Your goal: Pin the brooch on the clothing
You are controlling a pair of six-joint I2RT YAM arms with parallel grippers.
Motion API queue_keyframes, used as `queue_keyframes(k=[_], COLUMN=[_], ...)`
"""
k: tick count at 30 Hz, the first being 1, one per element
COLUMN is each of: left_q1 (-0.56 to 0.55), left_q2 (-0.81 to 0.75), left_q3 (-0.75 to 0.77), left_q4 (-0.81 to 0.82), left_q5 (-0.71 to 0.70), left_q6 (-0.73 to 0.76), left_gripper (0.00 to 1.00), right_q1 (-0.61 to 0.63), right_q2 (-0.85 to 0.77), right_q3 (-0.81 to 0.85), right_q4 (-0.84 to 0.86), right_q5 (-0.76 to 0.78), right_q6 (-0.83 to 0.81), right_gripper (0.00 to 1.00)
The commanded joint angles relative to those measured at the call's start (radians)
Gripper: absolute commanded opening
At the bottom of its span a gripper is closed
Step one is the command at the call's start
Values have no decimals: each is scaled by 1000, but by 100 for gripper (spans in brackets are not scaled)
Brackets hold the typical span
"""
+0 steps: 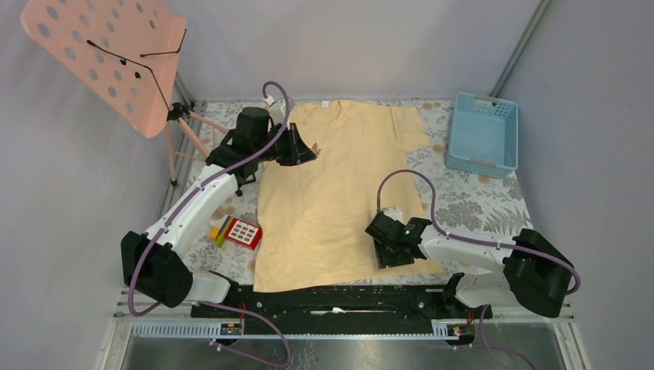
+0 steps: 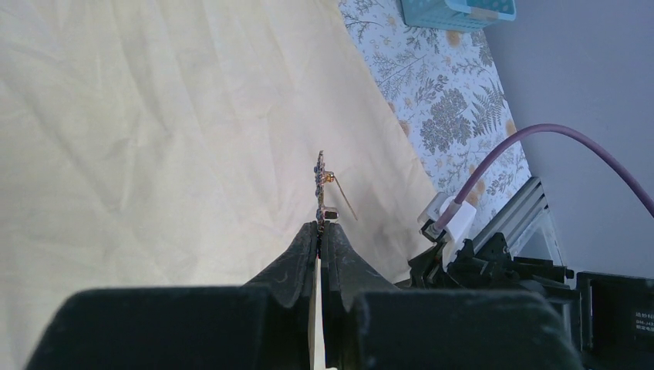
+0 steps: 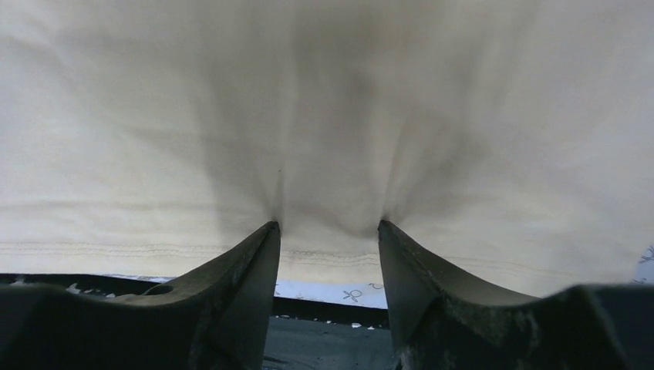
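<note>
The pale yellow T-shirt (image 1: 339,193) lies flat on the table, neck at the far side. My left gripper (image 1: 312,150) hovers over the shirt's upper left, near the shoulder, and is shut on the small golden brooch (image 2: 319,189), held edge-on at the fingertips with its thin pin standing open to the right. My right gripper (image 1: 395,258) is open at the shirt's bottom right hem; in the right wrist view both fingertips (image 3: 270,231) press down on the cloth (image 3: 324,116) just above the hem seam.
A red keypad toy with coloured sticks (image 1: 241,232) lies left of the shirt. A light blue basket (image 1: 483,134) stands at the far right. A pink music stand (image 1: 108,54) rises at the far left. The cloth under the shirt is floral-printed (image 1: 470,200).
</note>
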Motion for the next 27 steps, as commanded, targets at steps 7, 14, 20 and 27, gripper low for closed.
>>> queue_keyframes(k=[7, 14, 20, 27], left_q1=[6, 8, 8, 8], left_q2=[-35, -25, -23, -19], left_q3=[-4, -4, -4, -6], left_q4=[47, 50, 53, 56], left_q5=[-22, -4, 4, 20], left_q6=[8, 0, -3, -8], left_gripper=[0, 0, 0, 0], right_q1=[93, 145, 215, 307], right_q2=[40, -43, -107, -166], right_q3=[-107, -130, -107, -79], right_q4=[6, -61, -151, -266], right_q5=[52, 19, -17, -8], right_q6=[153, 206, 267, 372], right_gripper=[35, 17, 12, 10])
